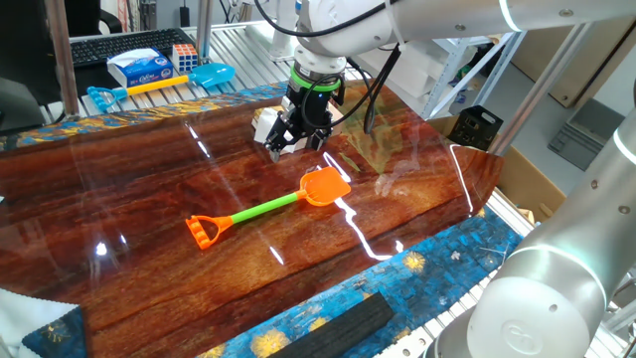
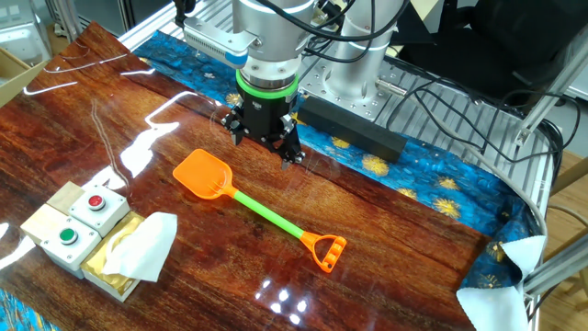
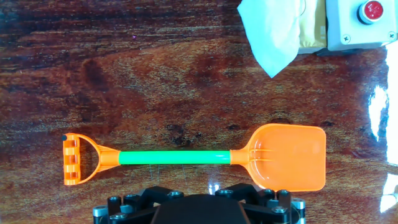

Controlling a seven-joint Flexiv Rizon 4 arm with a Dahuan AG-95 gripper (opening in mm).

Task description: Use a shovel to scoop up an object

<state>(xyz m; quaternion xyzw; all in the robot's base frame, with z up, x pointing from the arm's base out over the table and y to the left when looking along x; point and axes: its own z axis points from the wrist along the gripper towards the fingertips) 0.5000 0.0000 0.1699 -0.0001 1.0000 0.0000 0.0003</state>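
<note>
The shovel lies flat on the wooden table, with an orange blade [image 2: 204,175], a green shaft and an orange handle [image 2: 327,250]. It also shows in both fixed views [image 1: 325,186] and in the hand view [image 3: 288,158]. The object, a white crumpled wrapper [image 2: 145,243] with a tan part, lies next to the button box, well apart from the blade. In the hand view the wrapper [image 3: 268,32] is at the top right. My gripper [image 2: 265,145] hovers above the table just beside the shovel's blade and shaft, open and empty. Its fingertips are hidden in the hand view.
A beige box with red and green buttons [image 2: 75,219] sits against the wrapper. A black bar [image 2: 354,126] lies on the blue cloth behind the gripper. A blue shovel [image 1: 209,74] and a tissue box [image 1: 139,67] lie on the far bench.
</note>
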